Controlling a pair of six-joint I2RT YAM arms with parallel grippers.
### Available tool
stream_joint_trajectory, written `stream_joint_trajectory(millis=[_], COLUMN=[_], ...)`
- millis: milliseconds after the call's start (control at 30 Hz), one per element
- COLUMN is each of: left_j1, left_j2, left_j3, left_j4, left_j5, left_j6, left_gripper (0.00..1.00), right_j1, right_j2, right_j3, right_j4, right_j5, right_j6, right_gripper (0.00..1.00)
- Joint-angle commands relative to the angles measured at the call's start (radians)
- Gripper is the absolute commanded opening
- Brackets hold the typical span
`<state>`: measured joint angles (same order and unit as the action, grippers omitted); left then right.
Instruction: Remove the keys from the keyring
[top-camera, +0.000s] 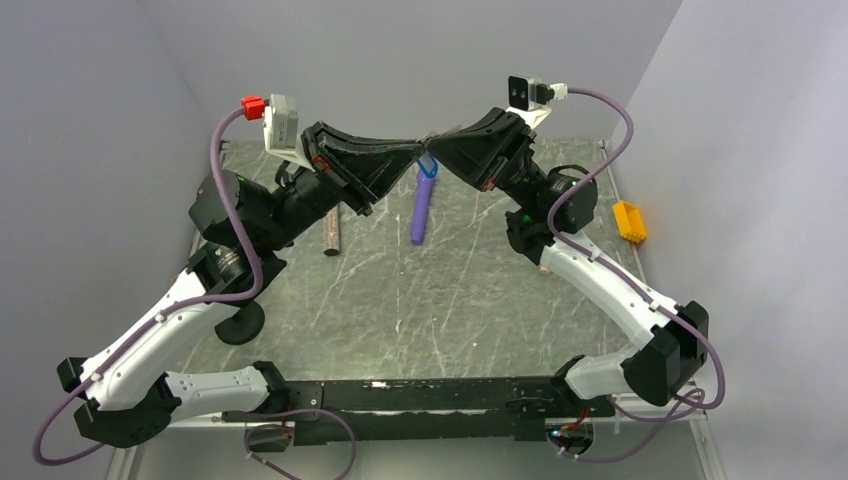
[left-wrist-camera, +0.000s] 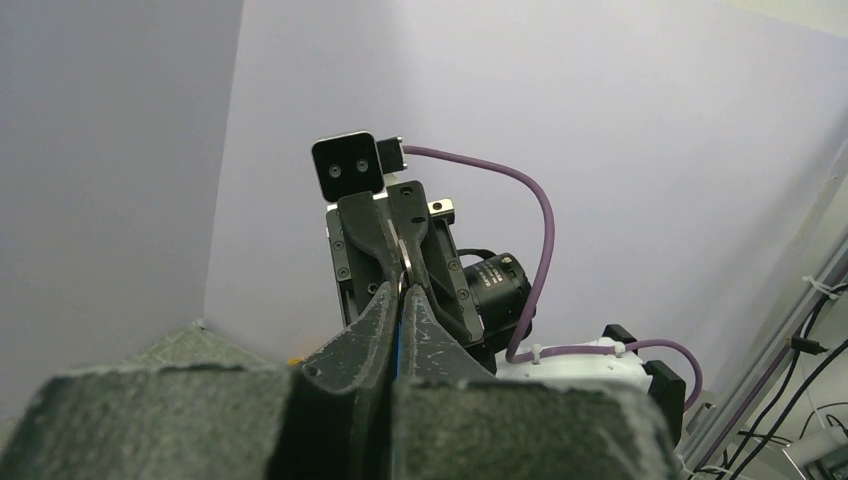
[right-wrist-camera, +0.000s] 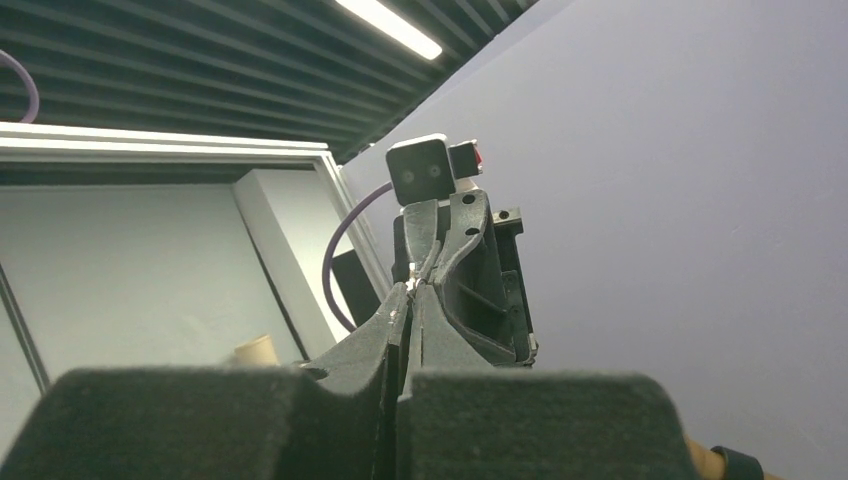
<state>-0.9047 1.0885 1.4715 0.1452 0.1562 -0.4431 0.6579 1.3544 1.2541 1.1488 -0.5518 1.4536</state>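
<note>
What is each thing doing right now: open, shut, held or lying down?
left gripper: shut, pinching the keyring
right gripper: shut, pinching the keyring too
keyring: held up between both grippers, blue tag hanging
purple wand: hanging from the keyring
brown cylinder: lying on the table

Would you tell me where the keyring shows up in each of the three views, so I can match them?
Top external: the keyring hangs upper centre, just below where the left gripper and right gripper meet tip to tip.
Left wrist: a thin blue sliver at centre, between the near fingers.
Right wrist: blue tag hidden; only a metal glint where the tips meet.
Shared landmark: that tip-to-tip meeting point.
</note>
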Motion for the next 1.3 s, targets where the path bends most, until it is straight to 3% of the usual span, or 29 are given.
stream_joint_trajectory(millis=[0, 333, 800, 1267], left_j1=[-0.004, -0.005, -0.005, -0.004], left_j2=[0.007, -0.001, 0.077, 0.073], left_j3=[0.041, 0.078, 0.355, 0.39], left_j4=[0.024, -0.083, -0.579, -0.809], left_j5=[0.047, 0.059, 0.212, 0.243], left_j6=[-0.013, 0.026, 0.237, 0.351], left_gripper=[0.0, 0.0, 0.0, 0.0], right_j1=[0.012, 0.015, 0.029, 0.041], right_j2=[-0.01, -0.035, -0.15, -0.221], right_j3=[0.031, 0.022, -0.005, -0.019], right_j4=[0.016, -0.05, -0.395, -0.753], right_j5=[-0.027, -0.065, -0.137, -0.226], right_j6=[-0.008, -0.05, -0.33, -0.611], right_gripper=[0.0, 0.0, 0.0, 0.0])
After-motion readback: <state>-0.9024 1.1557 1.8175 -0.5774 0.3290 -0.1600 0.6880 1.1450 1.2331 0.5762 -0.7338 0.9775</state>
